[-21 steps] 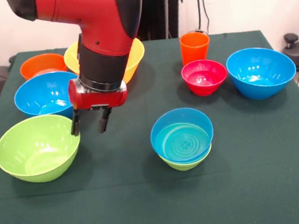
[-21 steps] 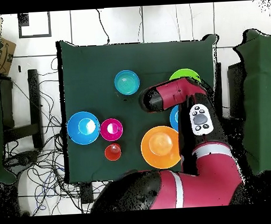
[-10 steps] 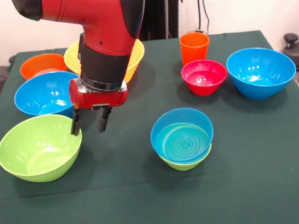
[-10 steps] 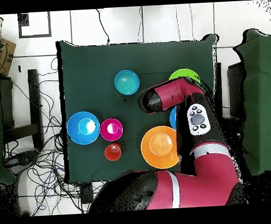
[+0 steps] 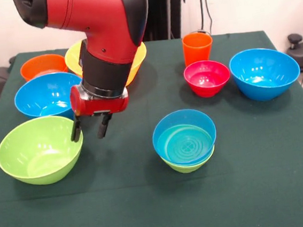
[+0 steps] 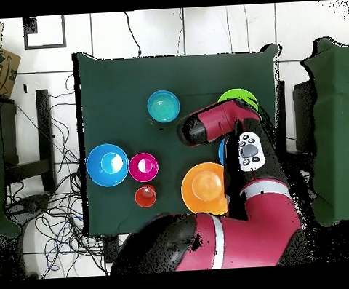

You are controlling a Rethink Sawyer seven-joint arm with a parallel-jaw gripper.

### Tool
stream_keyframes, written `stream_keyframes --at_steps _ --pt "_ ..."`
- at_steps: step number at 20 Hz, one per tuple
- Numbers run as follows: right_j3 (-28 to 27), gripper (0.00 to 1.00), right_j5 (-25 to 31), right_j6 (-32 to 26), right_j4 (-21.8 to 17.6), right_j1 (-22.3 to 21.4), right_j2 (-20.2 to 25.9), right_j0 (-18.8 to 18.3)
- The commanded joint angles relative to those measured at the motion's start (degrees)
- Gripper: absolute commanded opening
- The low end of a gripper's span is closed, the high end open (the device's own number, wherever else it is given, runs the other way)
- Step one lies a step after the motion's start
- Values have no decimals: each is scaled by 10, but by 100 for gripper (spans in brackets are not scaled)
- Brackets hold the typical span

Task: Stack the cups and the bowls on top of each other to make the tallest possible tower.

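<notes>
My gripper [image 5: 89, 128] hangs open low over the table. One finger [image 5: 76, 130] sits over the right rim of the lime green bowl [image 5: 37, 151], and the other finger stands outside the bowl. Behind them are a blue bowl [image 5: 42, 96], an orange bowl [image 5: 42, 65] and the big yellow bowl [image 5: 138, 56], which the arm partly hides. A blue bowl [image 5: 184, 137] sits nested in a yellow-green bowl [image 5: 190, 166] at centre front. The orange cup [image 5: 198, 47], the red-pink bowl [image 5: 207, 77] and another blue bowl [image 5: 264, 73] stand at the right. In the overhead view the arm [image 6: 220, 126] covers the gripper.
The dark green cloth [image 5: 150, 210] covers the table, whose edges show on all sides in the overhead view. From above I see the nested blue bowl [image 6: 163, 106], the lime bowl [image 6: 237, 96], a blue bowl [image 6: 108, 165] and the pink bowl [image 6: 143, 166].
The gripper has dropped slightly and edged toward the lime green bowl's rim. That bowl shifted a little to the right. The fingers stayed apart.
</notes>
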Motion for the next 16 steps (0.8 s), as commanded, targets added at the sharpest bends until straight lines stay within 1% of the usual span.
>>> stream_keyframes --at_steps 1,5,16 --pt "-41 100 -30 -39 -45 48 24 12" --pt "-44 100 -32 -40 -45 53 22 13" --pt "-48 100 -10 -56 -43 53 12 25"
